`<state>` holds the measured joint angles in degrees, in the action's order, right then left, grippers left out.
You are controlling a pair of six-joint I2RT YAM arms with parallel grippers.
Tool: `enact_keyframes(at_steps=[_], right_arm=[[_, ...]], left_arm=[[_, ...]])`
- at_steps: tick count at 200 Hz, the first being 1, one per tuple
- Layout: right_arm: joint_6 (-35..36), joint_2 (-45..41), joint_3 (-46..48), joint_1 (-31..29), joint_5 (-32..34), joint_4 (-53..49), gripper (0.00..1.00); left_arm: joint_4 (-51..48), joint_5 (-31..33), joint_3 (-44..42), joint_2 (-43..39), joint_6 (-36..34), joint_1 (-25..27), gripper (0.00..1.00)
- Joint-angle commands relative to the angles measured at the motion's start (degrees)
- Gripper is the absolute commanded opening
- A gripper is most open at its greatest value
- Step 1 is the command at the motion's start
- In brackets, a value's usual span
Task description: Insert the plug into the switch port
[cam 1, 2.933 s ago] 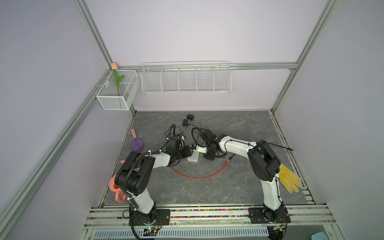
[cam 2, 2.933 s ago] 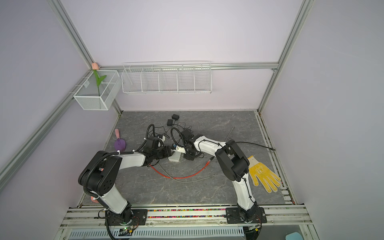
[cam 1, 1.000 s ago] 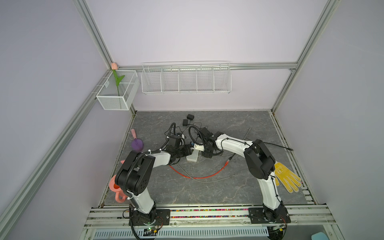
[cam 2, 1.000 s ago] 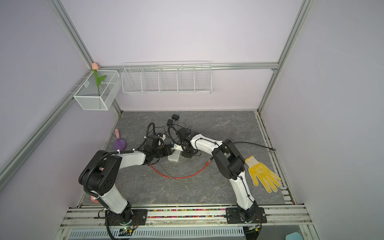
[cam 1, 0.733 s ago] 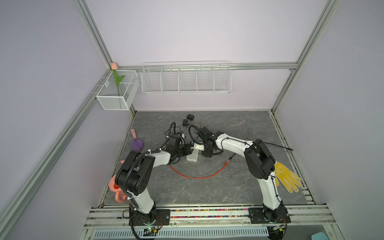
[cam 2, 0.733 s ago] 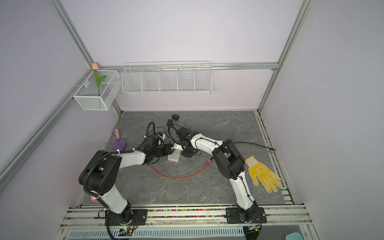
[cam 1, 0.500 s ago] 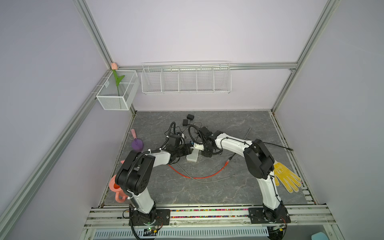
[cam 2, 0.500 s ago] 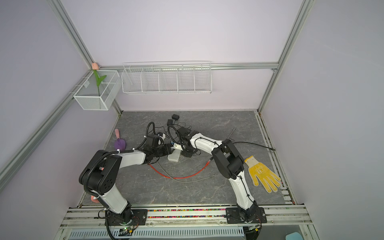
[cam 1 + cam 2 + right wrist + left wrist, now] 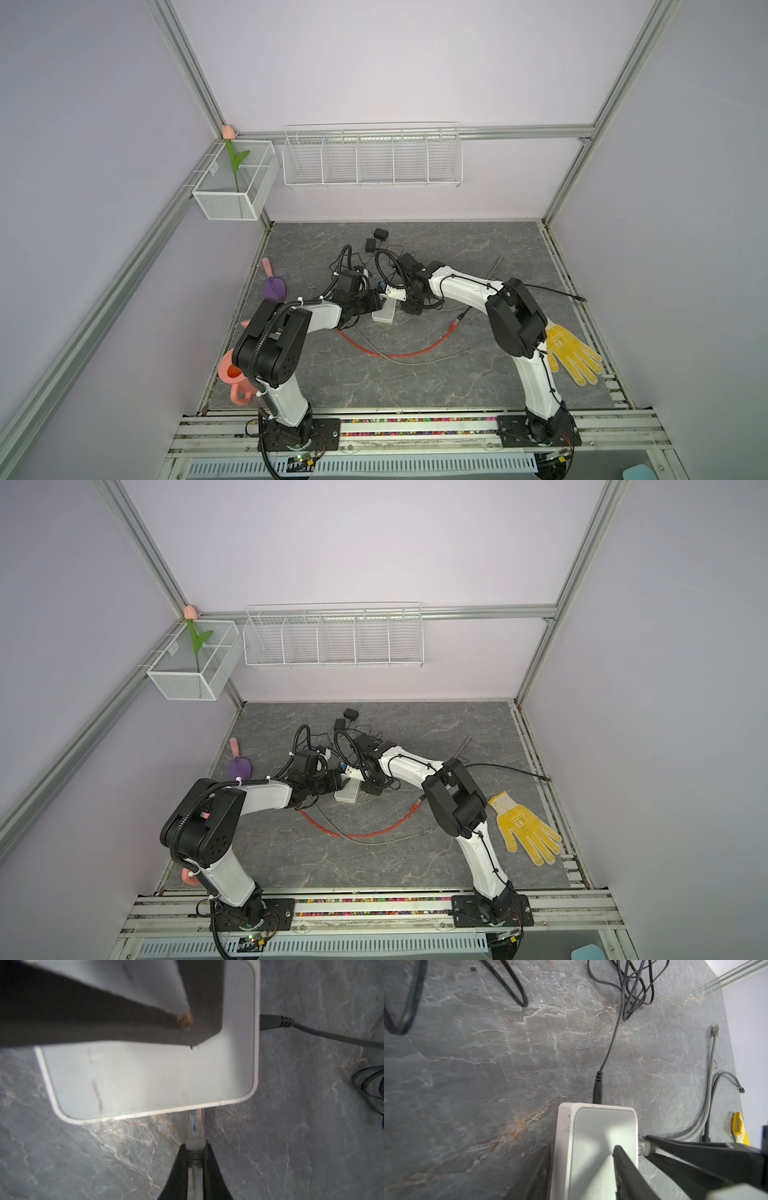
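Observation:
The white switch [image 9: 384,316] [image 9: 348,793] lies flat on the grey floor between both arms. My left gripper [image 9: 582,1155] [image 9: 373,306] is part open over one end of the switch [image 9: 593,1138]. My right gripper [image 9: 195,1147] [image 9: 405,303] is shut on the grey cable's boot, just behind the clear plug [image 9: 194,1124]. The plug's tip meets the switch's side edge [image 9: 145,1114]; the port itself is hidden under the rim. In the left wrist view the plug [image 9: 643,1147] touches the switch's side.
A black power lead [image 9: 598,1086] [image 9: 276,1022] is plugged into the switch's far end. A red cable [image 9: 399,355] and a grey cable [image 9: 419,361] loop in front of it. Black adapters [image 9: 376,239] lie behind, a yellow glove [image 9: 573,357] at the right, a purple scoop [image 9: 274,286] and pink cup [image 9: 232,374] at the left.
My right gripper has moved left with the plug, up to the switch's side. Over the last second both arms and the switch hardly move.

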<state>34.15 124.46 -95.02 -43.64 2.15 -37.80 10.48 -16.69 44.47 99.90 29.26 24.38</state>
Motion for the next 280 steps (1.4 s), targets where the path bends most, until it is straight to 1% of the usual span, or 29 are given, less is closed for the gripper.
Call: enact_keyframes(at_steps=[1, 69, 82, 101, 132, 238, 280], right_arm=[[-0.4, -0.3, -2.2, -2.3, -5.2, 1.8, 0.07], [-0.8, -1.0, -0.7, -3.0, -5.9, 2.5, 0.07], [-0.8, -0.8, -0.2, -3.0, -5.2, 2.4, 0.07], [-1.0, -0.4, -0.2, -2.9, -2.5, 1.7, 0.07], [-1.7, 0.1, -0.9, -2.4, -1.0, 1.1, 0.07], [-1.6, 0.2, -0.1, -3.9, -2.3, 1.0, 0.07], [-2.8, -4.1, 4.8, -4.5, -6.4, 4.6, 0.07]], left_arm=[[-1.7, -0.6, 1.2, 1.3, -1.0, 0.8, 0.48], [-2.4, -0.1, 1.3, 1.3, -1.3, 1.6, 0.48], [-2.7, 0.1, 1.4, 1.2, -1.5, 1.6, 0.48], [-3.0, 0.1, 1.4, 0.9, -1.8, 1.6, 0.48], [-3.1, -0.2, 1.6, 0.6, -1.9, 1.6, 0.48], [-1.1, -2.1, 1.6, 0.6, -2.2, 2.7, 0.48], [1.0, -5.4, 0.9, 0.5, -3.3, 3.1, 0.48]])
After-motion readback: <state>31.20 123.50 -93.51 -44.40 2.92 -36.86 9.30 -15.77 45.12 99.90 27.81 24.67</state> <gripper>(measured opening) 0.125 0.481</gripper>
